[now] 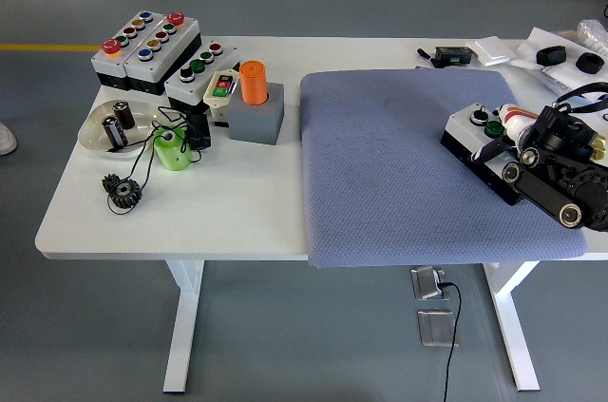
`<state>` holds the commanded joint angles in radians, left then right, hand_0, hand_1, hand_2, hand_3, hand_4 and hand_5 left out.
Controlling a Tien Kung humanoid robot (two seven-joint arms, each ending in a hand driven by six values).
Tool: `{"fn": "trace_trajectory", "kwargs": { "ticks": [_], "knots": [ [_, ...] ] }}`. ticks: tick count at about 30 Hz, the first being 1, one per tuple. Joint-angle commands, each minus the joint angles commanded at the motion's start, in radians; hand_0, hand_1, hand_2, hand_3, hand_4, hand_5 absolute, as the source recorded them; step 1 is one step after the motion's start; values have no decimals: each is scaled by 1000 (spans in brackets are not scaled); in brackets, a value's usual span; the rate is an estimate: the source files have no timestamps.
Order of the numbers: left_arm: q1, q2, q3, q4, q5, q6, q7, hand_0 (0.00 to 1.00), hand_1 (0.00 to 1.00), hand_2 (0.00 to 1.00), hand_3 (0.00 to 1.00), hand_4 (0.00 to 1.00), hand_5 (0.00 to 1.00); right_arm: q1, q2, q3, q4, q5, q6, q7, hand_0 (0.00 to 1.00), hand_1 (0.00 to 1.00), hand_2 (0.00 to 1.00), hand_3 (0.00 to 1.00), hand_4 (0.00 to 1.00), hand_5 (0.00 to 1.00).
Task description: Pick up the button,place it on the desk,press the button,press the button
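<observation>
Right hand [549, 150] curls around button box [480, 139] on mat [399, 164]

In the upper left of the frame stand several control boxes [150, 48] with coloured knobs. Just right of them an orange cylinder [253, 82] sits upright in a grey block [257, 120]. Below the boxes lie a shallow dish [103, 128], a green cup [172, 149] and a black gear [123, 193].
</observation>
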<state>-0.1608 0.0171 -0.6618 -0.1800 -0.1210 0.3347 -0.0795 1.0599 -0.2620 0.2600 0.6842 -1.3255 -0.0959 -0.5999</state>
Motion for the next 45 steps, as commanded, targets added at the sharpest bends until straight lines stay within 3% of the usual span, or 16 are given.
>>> {"fn": "trace_trajectory", "kwargs": {
  "ticks": [4,6,10,11,16,17,22,23,25,28,29,32,35,37,45],
  "knots": [
    [0,0,0,0,1,1,0,658,704,725,511,323,973,1,9,-25,-17,25,14,-2,579,492,556,751,817,43],
    [0,0,1,0,-1,1,0,658,704,726,511,323,973,-1,10,-32,-20,27,13,-1,528,442,516,702,815,47],
    [1,0,2,0,-2,1,-1,658,704,726,511,323,973,-1,7,-47,-17,4,-17,4,528,442,516,702,815,47],
    [1,-1,2,0,-2,1,-1,657,704,726,511,321,970,-1,7,-49,-17,-1,-24,5,307,257,368,496,799,58],
    [1,-1,1,0,-1,1,-1,657,704,726,511,321,970,3,-6,-66,-2,-53,-100,45,307,257,368,496,799,58],
    [1,0,2,0,-1,1,-1,657,704,726,511,322,970,3,-14,-67,7,-53,-124,65,164,99,260,384,647,20],
    [-1,1,-3,0,2,1,-2,657,704,726,511,322,970,0,-65,-63,69,-29,-204,209,164,99,260,384,647,20],
    [-1,1,-3,0,2,0,-2,657,704,726,509,323,968,0,-71,-62,78,-27,-210,238,2,2,162,287,535,34],
    [-2,2,-3,0,1,1,-2,657,704,726,509,323,968,1,-90,-62,105,-8,-212,296,2,2,162,287,535,34],
    [-2,2,-4,0,2,1,-2,657,704,726,509,323,968,7,-123,-62,152,26,-169,411,2,2,162,287,535,34],
    [-2,2,-4,0,2,1,-2,657,705,726,509,323,966,10,-131,-63,163,26,-146,448,2,2,142,263,490,67],
    [-2,2,-5,0,4,2,-1,657,705,726,509,323,966,29,-156,-78,203,-13,-40,574,2,2,142,263,490,67],
    [-2,2,-4,0,3,2,-2,658,705,726,508,322,961,56,-168,-117,230,-60,32,678,2,2,135,260,487,76],
    [-3,2,-4,0,4,2,-1,658,705,726,508,322,961,72,-171,-145,245,-93,60,709,2,2,135,260,487,76],
    [-4,3,-3,0,1,3,-3,657,706,726,508,321,958,87,-168,-181,253,-147,90,726,2,2,133,263,487,82]
  ]
}}
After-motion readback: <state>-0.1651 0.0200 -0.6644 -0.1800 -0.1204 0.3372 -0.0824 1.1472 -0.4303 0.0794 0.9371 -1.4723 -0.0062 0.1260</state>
